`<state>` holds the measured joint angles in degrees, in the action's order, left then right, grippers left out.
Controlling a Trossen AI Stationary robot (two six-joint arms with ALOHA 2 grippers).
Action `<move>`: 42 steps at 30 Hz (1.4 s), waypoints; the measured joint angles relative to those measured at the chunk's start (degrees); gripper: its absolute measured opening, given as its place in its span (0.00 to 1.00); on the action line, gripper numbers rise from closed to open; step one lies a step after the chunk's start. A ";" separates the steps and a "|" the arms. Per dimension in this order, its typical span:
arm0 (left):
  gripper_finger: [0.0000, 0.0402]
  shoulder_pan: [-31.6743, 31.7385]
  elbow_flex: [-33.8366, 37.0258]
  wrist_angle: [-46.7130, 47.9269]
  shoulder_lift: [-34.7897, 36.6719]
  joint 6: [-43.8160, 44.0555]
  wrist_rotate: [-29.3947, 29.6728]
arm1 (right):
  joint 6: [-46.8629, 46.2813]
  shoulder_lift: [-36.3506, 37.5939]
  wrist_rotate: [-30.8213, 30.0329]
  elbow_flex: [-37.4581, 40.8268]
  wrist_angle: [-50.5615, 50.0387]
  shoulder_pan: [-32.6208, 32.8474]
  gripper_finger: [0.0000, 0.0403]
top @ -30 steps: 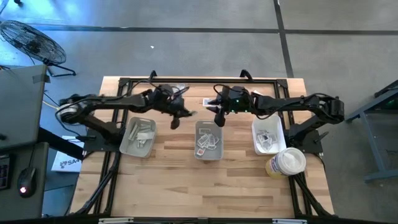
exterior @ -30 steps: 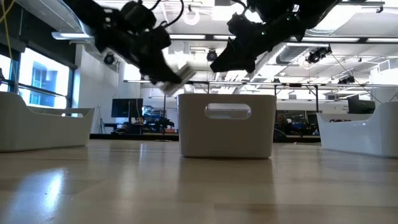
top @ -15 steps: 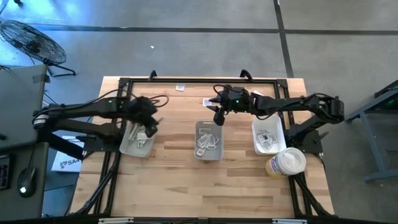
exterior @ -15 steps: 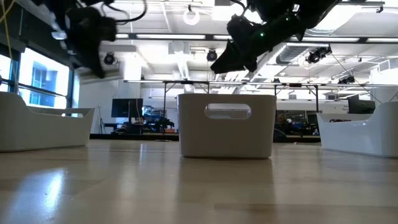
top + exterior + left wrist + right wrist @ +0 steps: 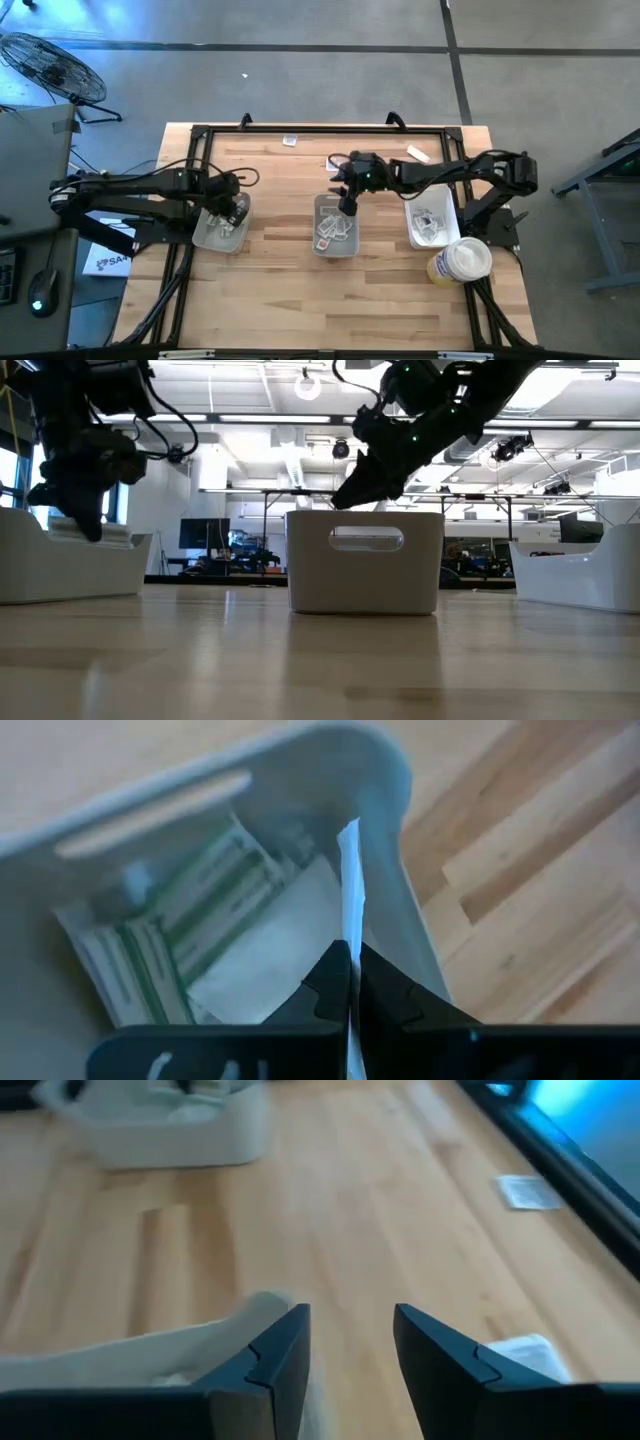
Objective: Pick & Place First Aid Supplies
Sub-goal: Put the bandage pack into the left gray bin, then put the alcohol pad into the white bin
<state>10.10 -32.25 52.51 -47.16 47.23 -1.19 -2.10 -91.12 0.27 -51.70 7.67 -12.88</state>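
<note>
The table (image 5: pixel 280 265) carries three trays, each already holding sorted packets. The middle tray (image 5: pixel 335 225) holds small square packets, so sorting looks partly done. The left gripper (image 5: pixel 352 982) pinches a thin white wrapper (image 5: pixel 352 870) above the left tray (image 5: pixel 205 230), ready to drop it. The right gripper (image 5: pixel 350 1342), fingers partly open and empty, hovers at the middle tray's far rim. Stray packets (image 5: pixel 290 141) remain on the table.

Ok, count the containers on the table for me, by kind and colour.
Grey trays: 2
White tray: 1
White tub: 1
Total: 4
</note>
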 joint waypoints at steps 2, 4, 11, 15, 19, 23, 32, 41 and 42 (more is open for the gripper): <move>0.00 -0.01 0.46 0.09 0.02 -0.39 -1.72 | 1.20 -0.02 0.13 0.00 -0.30 1.36 0.35; 0.01 -0.01 1.17 -0.26 0.02 -0.42 -2.05 | 2.43 -0.02 -0.33 0.00 -0.36 2.68 0.35; 0.12 -0.01 4.55 -0.01 -0.04 4.36 0.25 | 4.69 -0.02 -1.35 0.00 -0.53 5.58 0.35; 0.21 0.01 4.53 0.23 -0.04 5.12 1.66 | 4.68 -0.02 -1.36 0.00 -1.30 6.18 0.35; 0.26 0.01 2.68 0.78 -0.04 4.24 2.94 | 3.68 -0.02 -1.44 0.02 -2.64 6.84 0.34; 0.27 0.01 -1.41 3.76 -0.04 4.08 4.85 | 3.63 -0.02 -2.52 0.02 -4.60 8.15 0.34; 0.27 0.01 -11.20 7.70 -0.04 2.30 14.27 | 1.97 2.83 -20.87 0.02 -16.58 13.33 0.34; 0.27 7.34 -11.76 5.25 -1.97 -4.72 10.47 | 1.96 8.90 -26.10 0.02 -26.92 16.47 0.34; 0.27 8.95 -11.76 3.64 -2.38 -5.69 10.35 | 1.93 9.72 -26.58 0.02 -27.68 16.38 0.34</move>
<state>19.05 -44.01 56.15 -49.54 41.54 9.15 -0.16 -81.40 -26.31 -51.68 -20.01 3.50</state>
